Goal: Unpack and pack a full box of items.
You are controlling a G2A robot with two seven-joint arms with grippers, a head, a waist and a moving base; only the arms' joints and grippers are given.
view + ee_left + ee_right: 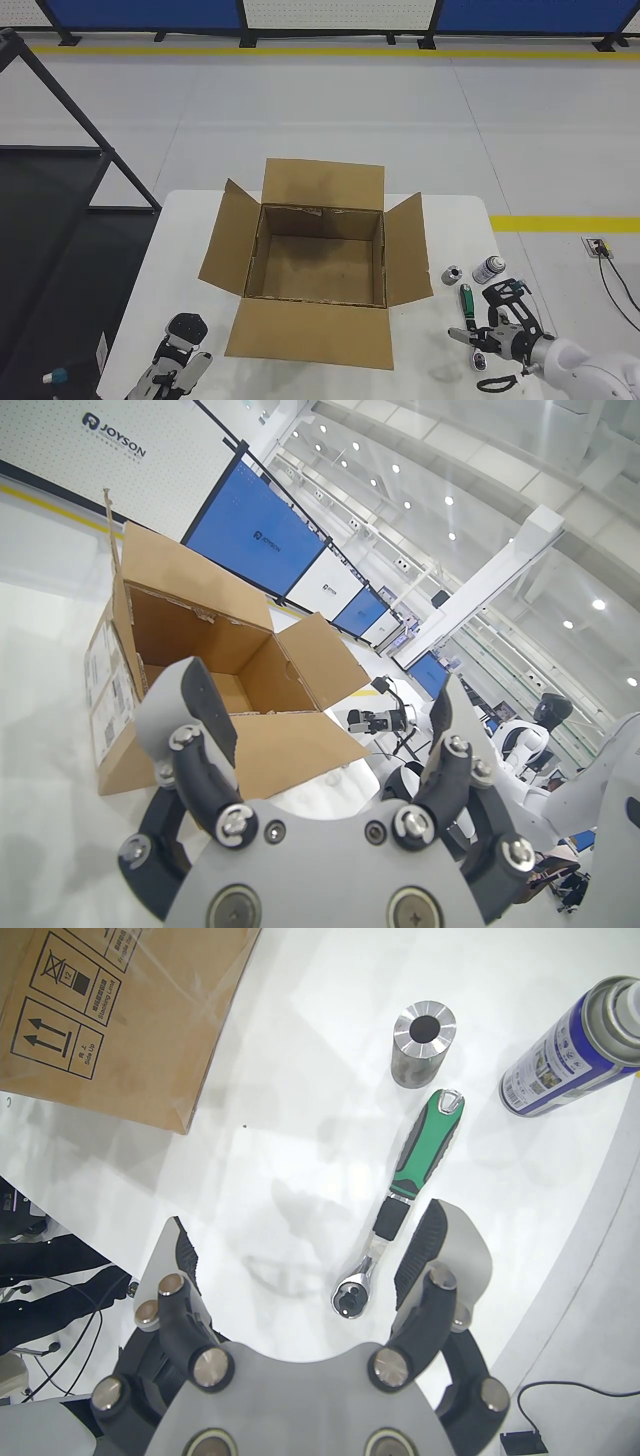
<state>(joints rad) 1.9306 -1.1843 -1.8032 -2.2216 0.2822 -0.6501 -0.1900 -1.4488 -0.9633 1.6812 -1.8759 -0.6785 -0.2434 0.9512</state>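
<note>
Industrial hall: partition panels (255, 540), yellow floor line (300, 50) (high ceiling (450, 460)).

box (310, 335): flaps splayed, mouth open upward | beside right flap: ratchet (405, 1188), metal cylinder (422, 1045), spray can (565, 1058) clustered

The left gripper (322, 695) sits low at the robot's left side and tilts upward, its jaws spread wide and its dark pads (207, 700) facing each other. The right gripper (307, 1233) slants shallowly downward, jaws likewise wide apart, on a white arm (590, 365) that comes in from the right.
</note>
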